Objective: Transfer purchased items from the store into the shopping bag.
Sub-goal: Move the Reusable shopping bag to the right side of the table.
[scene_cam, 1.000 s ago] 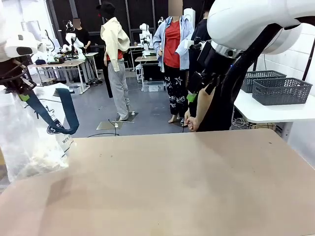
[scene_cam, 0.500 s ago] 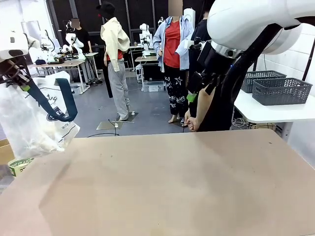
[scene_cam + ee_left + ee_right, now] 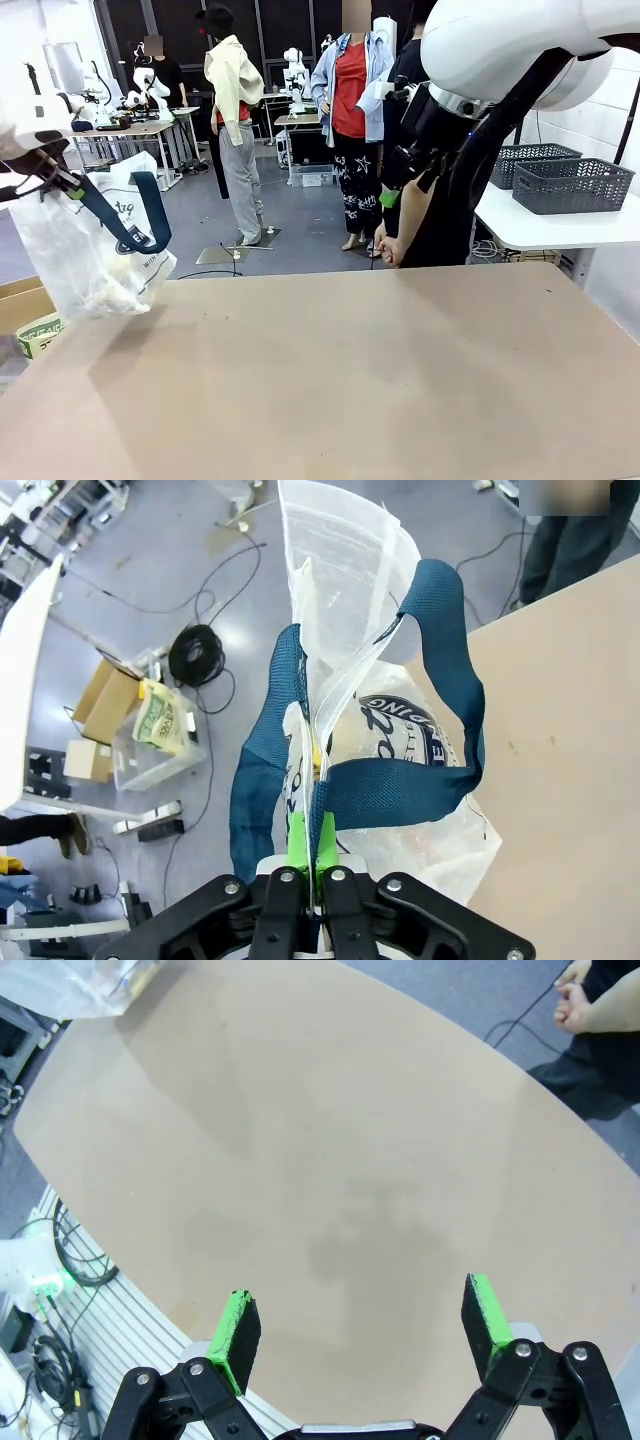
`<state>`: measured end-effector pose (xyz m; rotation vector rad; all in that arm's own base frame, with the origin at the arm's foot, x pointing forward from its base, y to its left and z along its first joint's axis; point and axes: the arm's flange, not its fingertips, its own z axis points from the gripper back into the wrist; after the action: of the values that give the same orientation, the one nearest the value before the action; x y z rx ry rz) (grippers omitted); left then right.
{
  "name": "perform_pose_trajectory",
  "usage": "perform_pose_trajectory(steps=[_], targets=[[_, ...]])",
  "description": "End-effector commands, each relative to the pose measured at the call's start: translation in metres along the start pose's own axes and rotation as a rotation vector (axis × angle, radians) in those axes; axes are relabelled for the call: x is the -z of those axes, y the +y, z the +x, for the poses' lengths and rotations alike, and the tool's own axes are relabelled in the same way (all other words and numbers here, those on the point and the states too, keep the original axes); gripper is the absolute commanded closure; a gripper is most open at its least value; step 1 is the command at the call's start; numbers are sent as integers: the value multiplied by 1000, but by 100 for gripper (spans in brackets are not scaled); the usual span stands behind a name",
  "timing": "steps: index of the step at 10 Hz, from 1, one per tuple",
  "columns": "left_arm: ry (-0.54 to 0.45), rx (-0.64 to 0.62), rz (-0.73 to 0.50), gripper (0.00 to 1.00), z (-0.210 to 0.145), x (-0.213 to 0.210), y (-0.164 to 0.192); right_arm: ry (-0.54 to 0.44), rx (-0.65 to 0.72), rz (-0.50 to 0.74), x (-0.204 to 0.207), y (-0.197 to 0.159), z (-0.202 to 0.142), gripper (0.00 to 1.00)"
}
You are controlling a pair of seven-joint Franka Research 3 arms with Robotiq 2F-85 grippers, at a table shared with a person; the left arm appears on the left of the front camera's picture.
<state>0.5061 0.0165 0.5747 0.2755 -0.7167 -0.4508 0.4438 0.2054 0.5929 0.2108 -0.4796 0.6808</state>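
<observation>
- My left hand [image 3: 305, 855], pressed together, pinches the shopping bag [image 3: 75, 255] by its rim, at left of the front frame.
- The bag hangs off the surface [image 3: 380, 380] edge, pale items [image 3: 105, 290] inside.
- My right hand [image 3: 362, 1330] is spread above the bare surface.

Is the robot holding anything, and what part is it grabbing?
The left tool is shut on the shopping bag, pinching its navy strap and plastic top edge. The right tool is open, holding nothing.
</observation>
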Motion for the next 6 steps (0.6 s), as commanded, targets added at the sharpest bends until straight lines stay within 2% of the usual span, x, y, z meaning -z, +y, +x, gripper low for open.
perform_pose_trajectory(steps=[1,6], targets=[[-21,-48,-10,100,-7,6,-3,13,0,-4,-2,0,0,0],[92,-91,-40,100,-33,30,-29,13,0,-4,-2,0,0,0]])
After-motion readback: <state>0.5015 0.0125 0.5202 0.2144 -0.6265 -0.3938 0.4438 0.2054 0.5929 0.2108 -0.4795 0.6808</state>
